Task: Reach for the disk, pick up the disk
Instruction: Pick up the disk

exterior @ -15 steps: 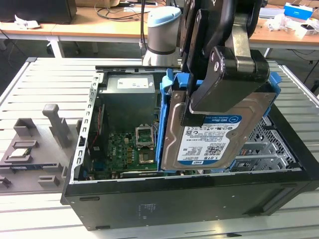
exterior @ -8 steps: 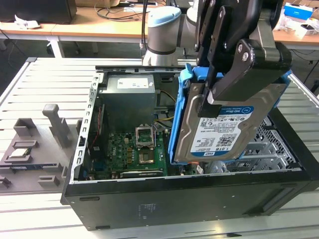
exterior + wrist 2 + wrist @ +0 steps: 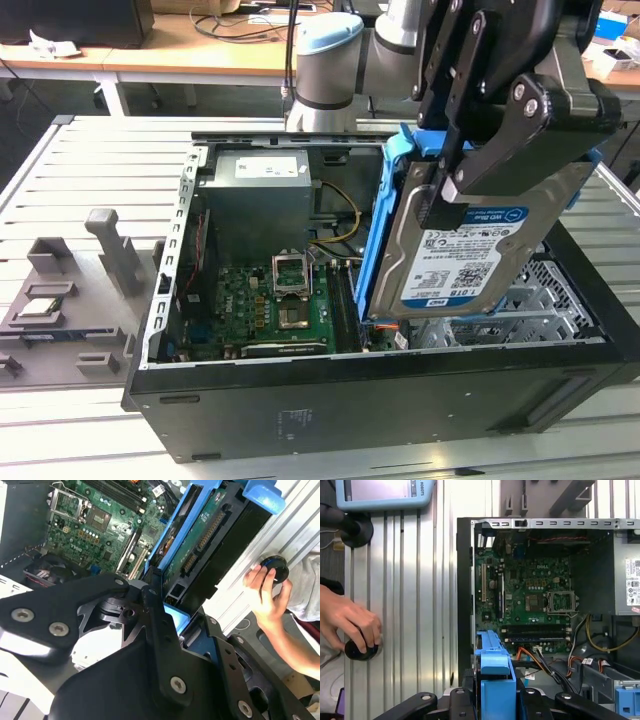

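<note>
Holding the disk (image 3: 470, 250) tight, the gripper (image 3: 452, 195) has it up above the open computer case (image 3: 350, 400) in the exterior view. A firm, level hold seems best. In the second wrist view, a hand (image 3: 267, 592) holds a black knob at the table's edge. In the first wrist view, the blue bracket (image 3: 495, 680) sits between the gripper's arms, with the slotted metal table beside the case.

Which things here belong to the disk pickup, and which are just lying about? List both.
Job:
disk, lifted above the case
gripper, shut on it

Lying about:
computer case
motherboard
grey fixtures on the table
person's hand on a black knob
</note>
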`<state>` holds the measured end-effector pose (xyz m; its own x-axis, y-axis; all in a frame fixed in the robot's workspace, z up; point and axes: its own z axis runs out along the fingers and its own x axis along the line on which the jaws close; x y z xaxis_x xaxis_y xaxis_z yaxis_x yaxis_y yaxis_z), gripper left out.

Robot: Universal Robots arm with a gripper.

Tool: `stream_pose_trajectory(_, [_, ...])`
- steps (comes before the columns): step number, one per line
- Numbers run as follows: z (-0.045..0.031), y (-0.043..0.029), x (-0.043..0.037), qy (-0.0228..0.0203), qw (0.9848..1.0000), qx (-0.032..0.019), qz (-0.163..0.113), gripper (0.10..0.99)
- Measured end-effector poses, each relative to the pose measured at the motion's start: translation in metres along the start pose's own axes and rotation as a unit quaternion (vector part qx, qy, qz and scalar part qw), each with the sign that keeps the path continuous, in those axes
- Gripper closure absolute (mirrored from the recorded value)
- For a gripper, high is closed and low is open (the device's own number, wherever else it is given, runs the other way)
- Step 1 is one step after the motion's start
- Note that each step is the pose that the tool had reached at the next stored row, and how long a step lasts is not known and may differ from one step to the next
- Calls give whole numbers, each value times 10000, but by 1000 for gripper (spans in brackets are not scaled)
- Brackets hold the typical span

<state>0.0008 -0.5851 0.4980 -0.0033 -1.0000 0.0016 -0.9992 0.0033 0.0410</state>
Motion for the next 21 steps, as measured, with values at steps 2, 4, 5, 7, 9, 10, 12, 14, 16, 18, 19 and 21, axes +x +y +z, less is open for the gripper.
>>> stream_pose_trajectory(2, [0,-37,-15,2,10000,0,-13,718])
stream_pose_trajectory(4, [-1,-67,-28,3,10000,0,-24,718])
stream_pose_trajectory(5, [-1,-78,-33,4,10000,0,-28,718])
stream_pose_trajectory(7, [-1,-118,-51,5,10000,0,-43,718])
stream_pose_trajectory(9, [-1,-149,-65,7,10000,0,-54,718])
stream_pose_trajectory(10, [-2,-159,-68,7,10000,0,-58,718])
stream_pose_trajectory(12, [-1,-187,-76,8,10000,0,-66,718])
stream_pose_trajectory(14, [-1,-218,-84,10,10000,0,-75,718])
stream_pose_trajectory(16, [0,-239,-88,11,10000,0,-80,718])
stream_pose_trajectory(18, [1,-254,-91,11,10000,0,-83,718])
stream_pose_trajectory(19, [2,-270,-95,12,10000,0,-87,718])
stream_pose_trajectory(21, [3,-287,-99,13,10000,0,-90,718])
